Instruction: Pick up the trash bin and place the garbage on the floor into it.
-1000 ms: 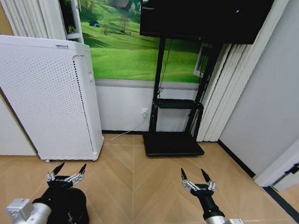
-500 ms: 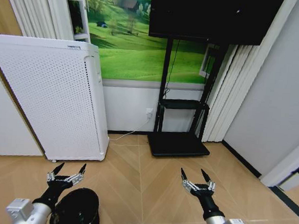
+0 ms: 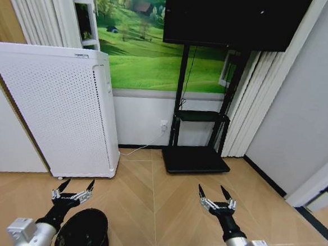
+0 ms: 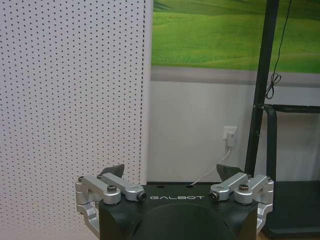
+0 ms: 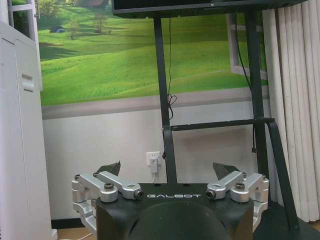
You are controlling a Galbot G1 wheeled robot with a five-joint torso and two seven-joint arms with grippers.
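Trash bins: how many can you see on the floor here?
1. The black trash bin stands on the wooden floor at the near left, right beside the left tool, in front of the white appliance. Others may lie outside the picture.

Herringbone wood floor [image 3: 163,207], green-meadow mural [image 3: 152,49], TV on black stand [image 3: 201,111] — white perforated appliance [image 3: 52,109] at left
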